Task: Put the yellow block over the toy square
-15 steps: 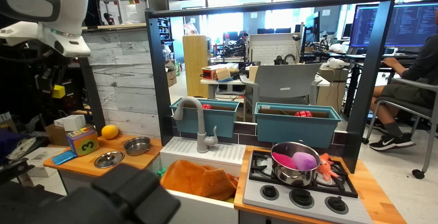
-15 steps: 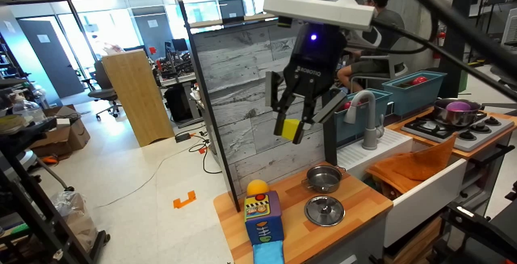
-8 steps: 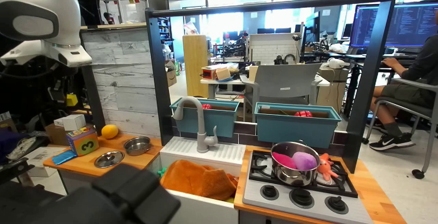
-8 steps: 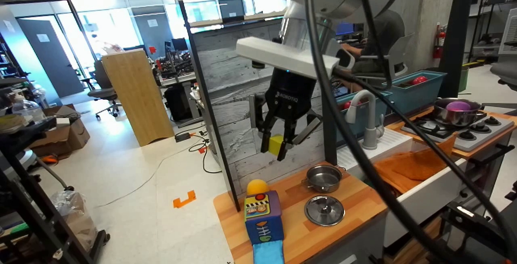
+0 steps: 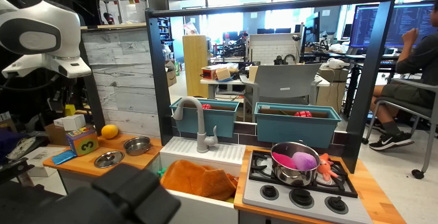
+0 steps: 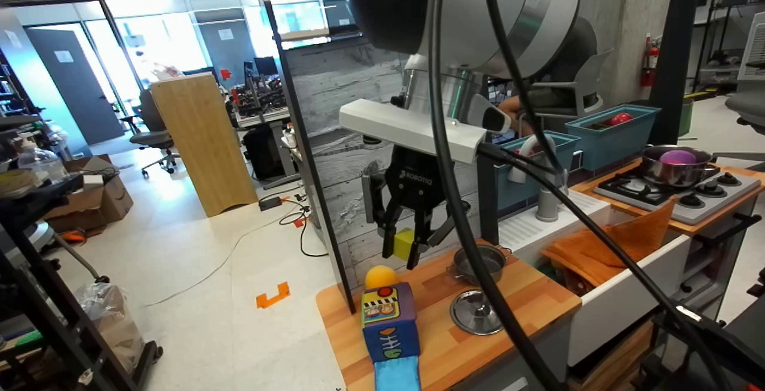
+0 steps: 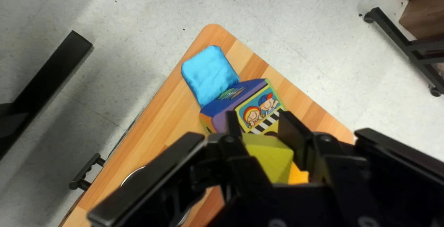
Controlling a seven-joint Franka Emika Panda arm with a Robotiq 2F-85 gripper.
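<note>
My gripper [image 6: 401, 252] is shut on the yellow block [image 6: 404, 243], one finger on each side of it. It holds the block in the air over the wooden counter, above and somewhat behind the toy square. The toy square is a soft cube with pictures [image 6: 389, 322], resting on the counter's corner; its numbered side shows in an exterior view [image 5: 82, 141]. In the wrist view the block [image 7: 269, 157] sits between the fingers, and the toy square [image 7: 242, 102] lies beyond the fingertips, partly hidden by them. In an exterior view the block [image 5: 70, 109] shows, but the gripper is dark and unclear.
An orange ball [image 6: 381, 277] touches or nearly touches the cube's back. A blue cloth piece [image 7: 210, 72] lies at the cube's front. A steel bowl [image 5: 137, 146] and a lid [image 5: 108, 159] are on the same counter. A wood-patterned panel [image 5: 121, 76] stands behind.
The arm has moved downward with the block held in the gripper, and a little toward the cube's side. The cube, ball, bowl and lid have not moved.
</note>
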